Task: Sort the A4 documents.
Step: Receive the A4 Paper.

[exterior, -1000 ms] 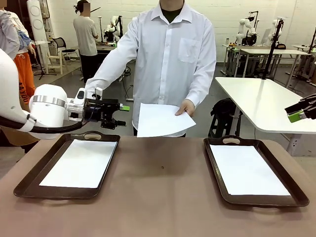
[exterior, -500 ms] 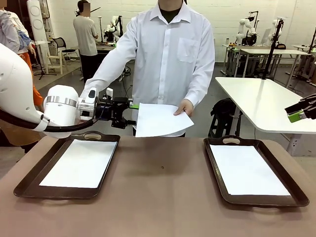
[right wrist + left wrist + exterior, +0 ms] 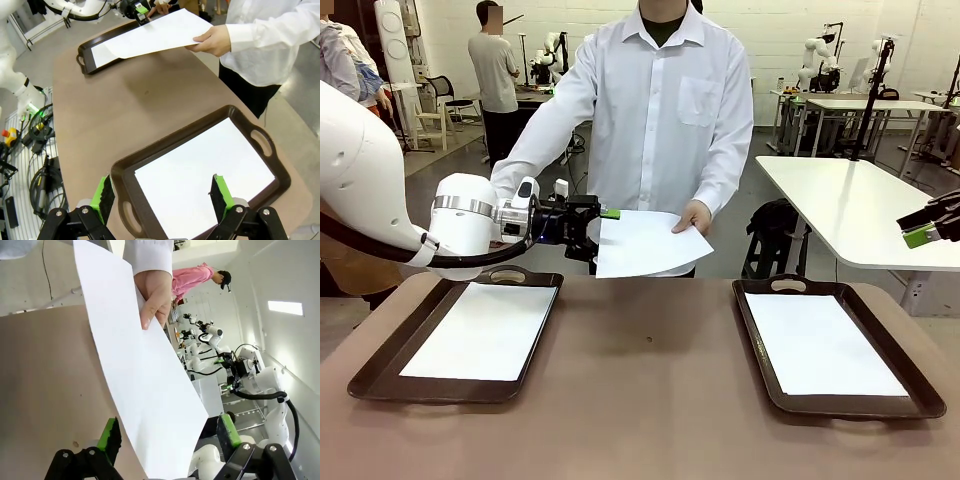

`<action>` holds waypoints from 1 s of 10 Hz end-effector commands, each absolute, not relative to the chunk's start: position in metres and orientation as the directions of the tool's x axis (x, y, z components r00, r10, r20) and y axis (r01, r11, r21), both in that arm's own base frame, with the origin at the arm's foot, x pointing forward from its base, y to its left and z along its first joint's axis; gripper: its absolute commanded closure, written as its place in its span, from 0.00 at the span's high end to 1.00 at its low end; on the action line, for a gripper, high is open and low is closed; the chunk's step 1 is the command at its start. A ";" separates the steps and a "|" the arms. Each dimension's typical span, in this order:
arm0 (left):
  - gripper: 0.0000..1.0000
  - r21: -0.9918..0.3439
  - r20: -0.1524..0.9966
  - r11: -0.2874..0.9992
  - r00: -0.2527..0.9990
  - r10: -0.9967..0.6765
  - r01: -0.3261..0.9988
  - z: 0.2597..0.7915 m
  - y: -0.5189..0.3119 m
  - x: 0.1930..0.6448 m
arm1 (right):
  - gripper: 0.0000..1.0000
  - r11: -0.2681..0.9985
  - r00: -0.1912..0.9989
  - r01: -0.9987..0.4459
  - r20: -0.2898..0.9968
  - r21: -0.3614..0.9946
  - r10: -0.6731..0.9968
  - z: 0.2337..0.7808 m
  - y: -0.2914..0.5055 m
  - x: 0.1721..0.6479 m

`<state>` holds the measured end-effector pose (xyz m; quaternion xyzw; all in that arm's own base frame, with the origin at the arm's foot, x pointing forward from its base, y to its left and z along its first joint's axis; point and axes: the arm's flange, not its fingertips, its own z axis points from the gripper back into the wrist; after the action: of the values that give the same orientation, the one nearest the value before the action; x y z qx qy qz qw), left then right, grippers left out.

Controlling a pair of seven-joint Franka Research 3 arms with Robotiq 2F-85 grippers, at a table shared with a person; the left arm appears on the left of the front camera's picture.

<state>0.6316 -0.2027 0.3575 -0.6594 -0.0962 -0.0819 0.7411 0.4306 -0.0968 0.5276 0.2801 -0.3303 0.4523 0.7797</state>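
The held sheet (image 3: 645, 243) hangs in the air above the far edge of the surface (image 3: 650, 400), pinched at its right corner by the person's hand (image 3: 697, 217). Its long axis runs across the scene, from that hand toward my left side, and its free short edge points straight at my left fingers (image 3: 607, 213). In my left wrist view the sheet (image 3: 145, 375) passes between my two green pads (image 3: 109, 435), its broad face showing, with both pads spread wide and neither touching it, so nothing is pinched. My judgement is that the coming move turns on this: the paper's edge already lies inside the gap, so closing should catch it.

My left gripper (image 3: 167, 435) is much the nearer; my right gripper (image 3: 162, 197) hovers spread above the right tray (image 3: 150, 155), well apart from the held sheet, over the sheet already lying there (image 3: 200, 175). Another sheet (image 3: 485, 328) lies flat in the left tray (image 3: 380, 375).

A second ago my left fingers were well short of the paper, over the left tray's far handle; half a second ago they just reached its edge; now they straddle it. The right arm has not moved.
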 end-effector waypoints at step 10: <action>0.27 -0.987 0.150 0.057 0.988 0.043 0.148 0.343 -0.215 0.642 | 1.00 0.429 0.373 -0.892 0.768 0.142 0.521 0.527 -0.095 0.430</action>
<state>0.6323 -0.2129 0.3422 -0.6831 -0.0693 -0.0456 0.7256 0.4306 -0.0968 0.5276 0.2801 -0.3303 0.4523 0.7797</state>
